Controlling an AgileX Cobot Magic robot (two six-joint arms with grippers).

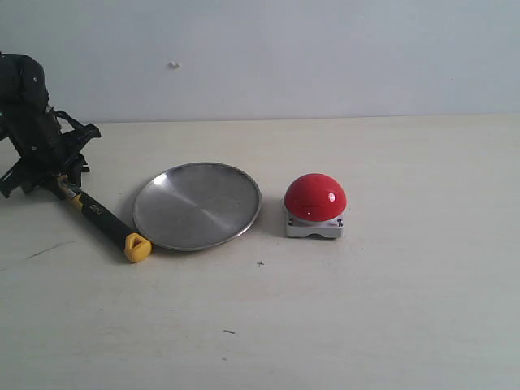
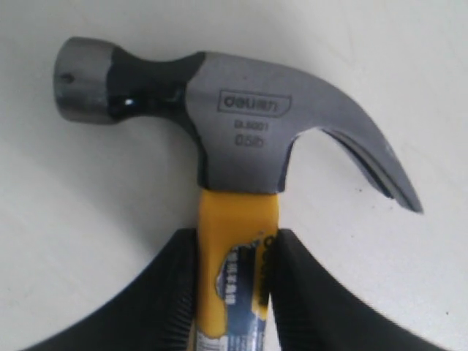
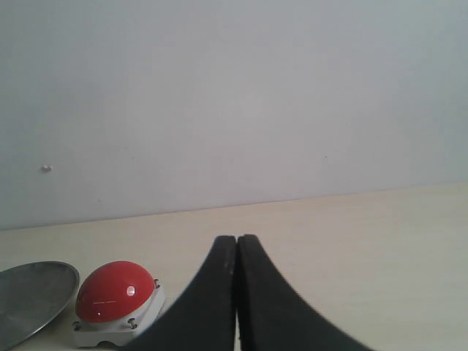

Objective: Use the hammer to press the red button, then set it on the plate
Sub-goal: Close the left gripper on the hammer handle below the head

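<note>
Left gripper (image 2: 232, 256) pinches the hammer (image 2: 241, 117) just under its head, probably to steady the press, butt on the worktop (image 1: 366, 325) beside the plate (image 1: 197, 205), button (image 1: 315, 197) beyond; right gripper (image 3: 237, 248) pressed together, idle.

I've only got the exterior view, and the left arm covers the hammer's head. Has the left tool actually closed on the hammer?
Observer: Yes, the left wrist view shows the left tool gripping the hammer on the yellow neck just below its head.
Reviewer: Which side of the head faces that camera?
Observer: The flat side with the stamped lettering.
Reviewer: And the right tool?
Observer: The right wrist view shows the right tool shut and empty.
</note>
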